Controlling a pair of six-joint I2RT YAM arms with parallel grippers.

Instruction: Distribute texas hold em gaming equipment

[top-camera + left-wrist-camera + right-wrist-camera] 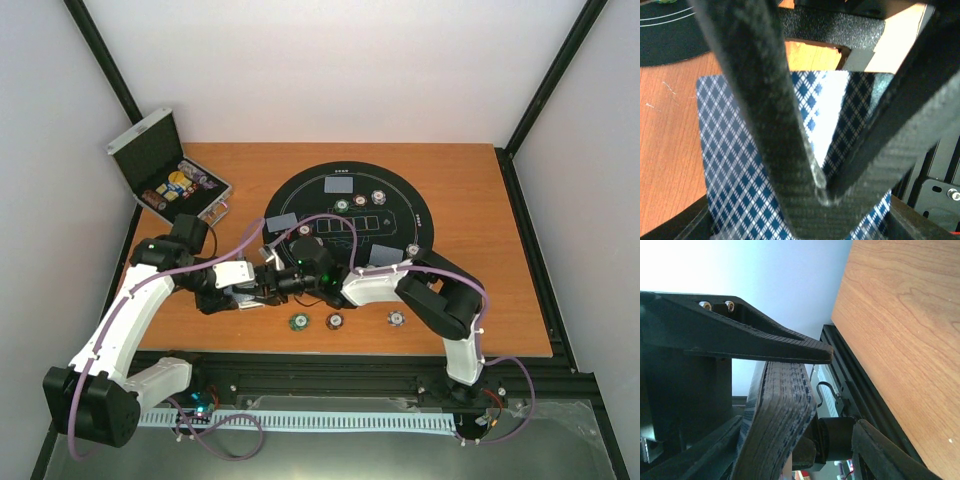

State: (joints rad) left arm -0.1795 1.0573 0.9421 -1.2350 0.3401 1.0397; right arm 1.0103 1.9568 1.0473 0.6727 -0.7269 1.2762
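Note:
Both grippers meet over the bare wood in front of the black mat (300, 190). My left gripper (231, 293) (822, 192) is shut on a deck of blue-checked playing cards (735, 165). In the right wrist view the deck (777, 410) shows edge-on and bent between the jaws of my right gripper (277, 283) (844, 392). Its top touches a finger (765, 342) of my left gripper; the right gripper's lower finger (880, 455) stands apart, so that gripper is open. Single cards (340, 185) (283, 222) (383, 255) and several chips (360, 200) lie on the mat. Green (297, 321), brown-red (334, 321) and purple-white (396, 318) chips sit near the front edge.
An open silver case (165, 170) with more pieces inside stands at the back left corner. A black rail (350, 365) runs along the table's near edge. Purple cables (300, 225) loop over both arms.

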